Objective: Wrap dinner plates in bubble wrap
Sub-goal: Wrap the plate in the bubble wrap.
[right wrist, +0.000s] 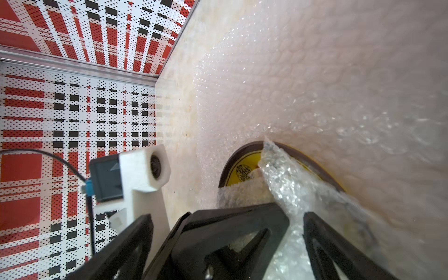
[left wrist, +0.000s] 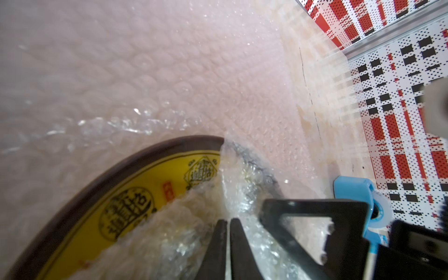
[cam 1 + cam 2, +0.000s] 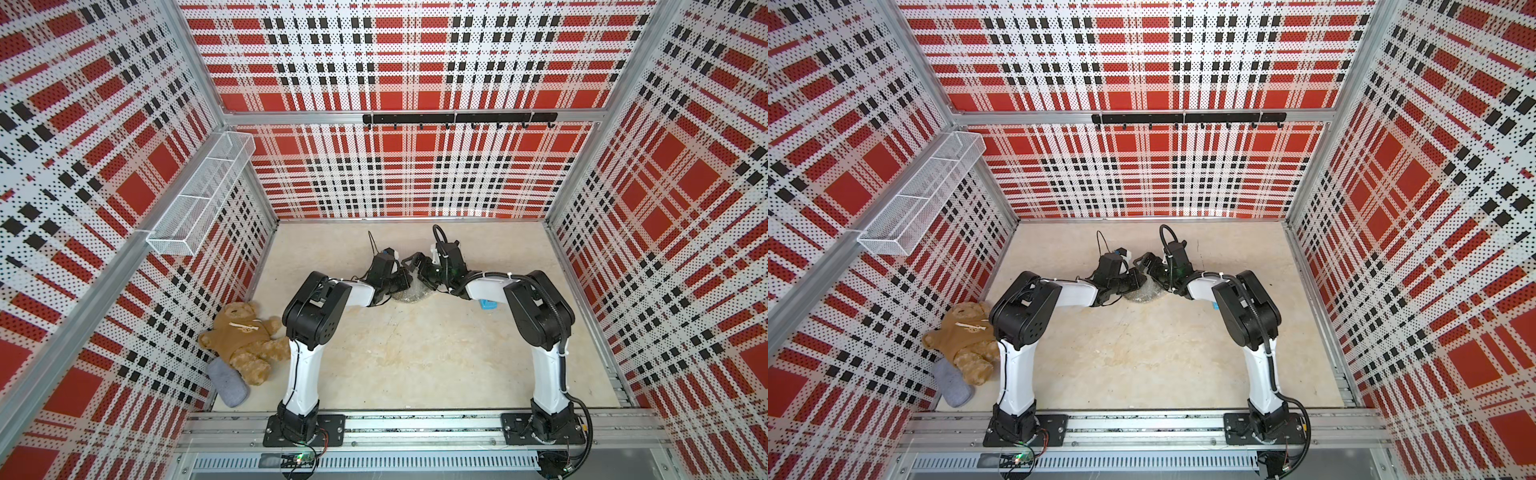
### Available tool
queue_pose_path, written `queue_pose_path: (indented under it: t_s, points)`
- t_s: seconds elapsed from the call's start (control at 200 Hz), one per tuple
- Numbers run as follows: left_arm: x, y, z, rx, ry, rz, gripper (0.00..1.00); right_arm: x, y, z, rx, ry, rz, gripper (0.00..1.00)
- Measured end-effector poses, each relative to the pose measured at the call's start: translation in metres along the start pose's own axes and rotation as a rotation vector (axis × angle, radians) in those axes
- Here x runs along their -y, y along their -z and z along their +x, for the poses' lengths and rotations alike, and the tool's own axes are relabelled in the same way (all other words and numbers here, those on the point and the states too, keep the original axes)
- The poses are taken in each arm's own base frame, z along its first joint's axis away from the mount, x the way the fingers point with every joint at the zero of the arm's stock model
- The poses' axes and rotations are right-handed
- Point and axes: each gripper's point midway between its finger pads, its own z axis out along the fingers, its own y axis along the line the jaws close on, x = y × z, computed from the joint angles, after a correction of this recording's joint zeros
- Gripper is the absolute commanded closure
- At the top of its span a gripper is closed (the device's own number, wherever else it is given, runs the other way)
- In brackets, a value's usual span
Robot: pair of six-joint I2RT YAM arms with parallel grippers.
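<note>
The yellow dinner plate (image 2: pixel 145 184) with its dark rim lies on the bubble wrap (image 2: pixel 169 72), which is spread over the table. A crumpled fold of wrap is pulled up over part of the plate (image 1: pixel 244 167). My left gripper (image 2: pixel 228 221) is shut on this fold, with a thin strip of wrap between its fingers. My right gripper (image 1: pixel 228 217) stands wide open right beside it, its fingers (image 1: pixel 327 242) straddling the left gripper's tip and holding nothing. In both top views the two grippers (image 3: pixel 409 282) (image 3: pixel 417 270) meet over the bundle (image 3: pixel 409 296) at mid-table and hide most of it.
A blue tape dispenser (image 3: pixel 487 305) sits just right of the wrap, under the right forearm. A teddy bear (image 3: pixel 245 336) and a grey cloth (image 3: pixel 228 384) lie at the front left by the wall. A wire basket (image 3: pixel 199 195) hangs on the left wall.
</note>
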Motion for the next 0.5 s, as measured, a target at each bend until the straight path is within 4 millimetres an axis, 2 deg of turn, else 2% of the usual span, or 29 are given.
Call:
queue_pose_path:
  t_s: [0.06, 0.145, 0.225, 0.291, 0.366, 0.436, 0.496]
  points:
    - [-0.001, 0.000, -0.001, 0.004, -0.001, -0.006, 0.90, -0.006, 0.014, -0.012, 0.025, 0.035, 0.006, 0.00]
    - [-0.002, 0.000, -0.001, 0.005, -0.003, -0.010, 0.90, -0.014, 0.042, -0.040, 0.094, 0.092, 0.028, 0.00]
    - [-0.002, 0.000, 0.000, 0.004, -0.006, -0.012, 0.90, -0.008, 0.070, -0.066, 0.163, 0.115, 0.067, 0.00]
    - [-0.002, 0.000, 0.000, 0.005, -0.008, -0.013, 0.90, 0.009, 0.089, -0.079, 0.190, 0.108, 0.112, 0.00]
    - [-0.002, 0.000, 0.000, 0.004, -0.011, -0.014, 0.90, 0.043, 0.101, -0.081, 0.186, 0.083, 0.182, 0.00]
    - [-0.003, 0.000, 0.000, 0.004, -0.012, -0.014, 0.89, 0.078, 0.103, -0.072, 0.142, 0.062, 0.252, 0.00]
    - [-0.003, 0.000, 0.000, 0.004, -0.016, -0.014, 0.89, 0.098, 0.098, -0.063, 0.089, 0.064, 0.294, 0.01]
